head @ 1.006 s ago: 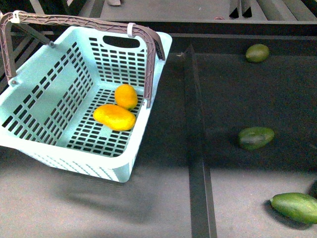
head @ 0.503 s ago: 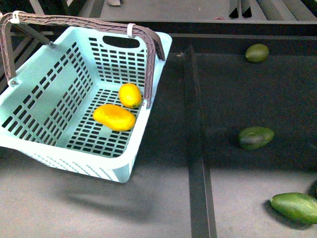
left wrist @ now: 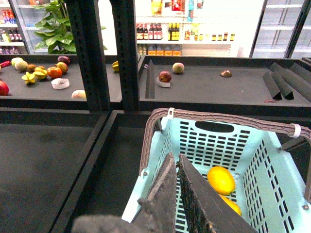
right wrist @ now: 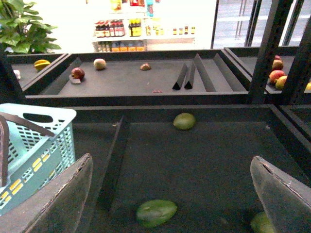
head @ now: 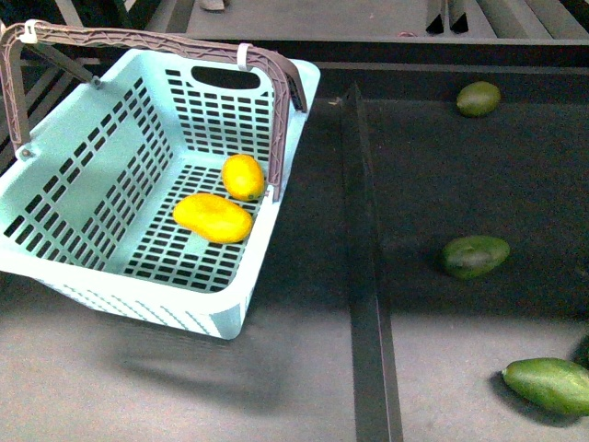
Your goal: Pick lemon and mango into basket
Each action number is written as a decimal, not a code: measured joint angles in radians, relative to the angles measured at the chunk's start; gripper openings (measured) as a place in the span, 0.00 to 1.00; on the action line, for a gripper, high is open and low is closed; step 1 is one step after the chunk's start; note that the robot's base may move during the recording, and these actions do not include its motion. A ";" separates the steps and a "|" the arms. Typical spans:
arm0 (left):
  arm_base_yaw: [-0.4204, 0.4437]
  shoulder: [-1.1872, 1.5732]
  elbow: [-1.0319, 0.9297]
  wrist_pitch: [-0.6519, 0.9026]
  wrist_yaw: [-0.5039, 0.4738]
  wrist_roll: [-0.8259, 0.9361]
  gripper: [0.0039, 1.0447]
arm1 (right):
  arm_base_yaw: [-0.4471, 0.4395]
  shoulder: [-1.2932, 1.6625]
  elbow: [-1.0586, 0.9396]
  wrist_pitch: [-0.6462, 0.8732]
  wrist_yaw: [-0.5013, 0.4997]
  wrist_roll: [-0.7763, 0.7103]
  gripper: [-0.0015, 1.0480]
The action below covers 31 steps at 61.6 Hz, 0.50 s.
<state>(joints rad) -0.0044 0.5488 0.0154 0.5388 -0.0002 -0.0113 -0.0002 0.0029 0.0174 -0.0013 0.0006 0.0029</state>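
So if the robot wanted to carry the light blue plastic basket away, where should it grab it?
Probably by the brown ribbed swing handle, gripped at the middle of its top bar and approached from above. That handle stands upright over the light teal slotted plastic basket, clear of its walls, and a centred grip should keep it level.

Display trays: dark, felt-lined, raised rims.
Divider bar: black, splitting the tray.
Uprights: black metal posts behind the trays.
Bottle shelves: brightly lit, beyond the uprights.
Plant: leafy green, beside the bottle shelves.
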 joint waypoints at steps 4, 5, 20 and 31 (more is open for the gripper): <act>0.000 -0.042 0.000 -0.039 0.000 0.000 0.03 | 0.000 0.000 0.000 0.000 0.000 0.000 0.92; 0.000 -0.053 0.000 -0.048 0.000 0.000 0.03 | 0.000 0.000 0.000 0.000 0.000 0.000 0.92; 0.000 -0.190 0.000 -0.180 0.000 0.000 0.03 | 0.000 0.000 0.000 0.000 0.000 0.000 0.92; 0.000 -0.274 0.000 -0.263 0.000 0.000 0.03 | 0.000 0.000 0.000 0.000 0.000 0.000 0.92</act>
<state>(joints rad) -0.0044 0.2745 0.0154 0.2756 -0.0002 -0.0113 -0.0002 0.0029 0.0170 -0.0013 0.0002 0.0029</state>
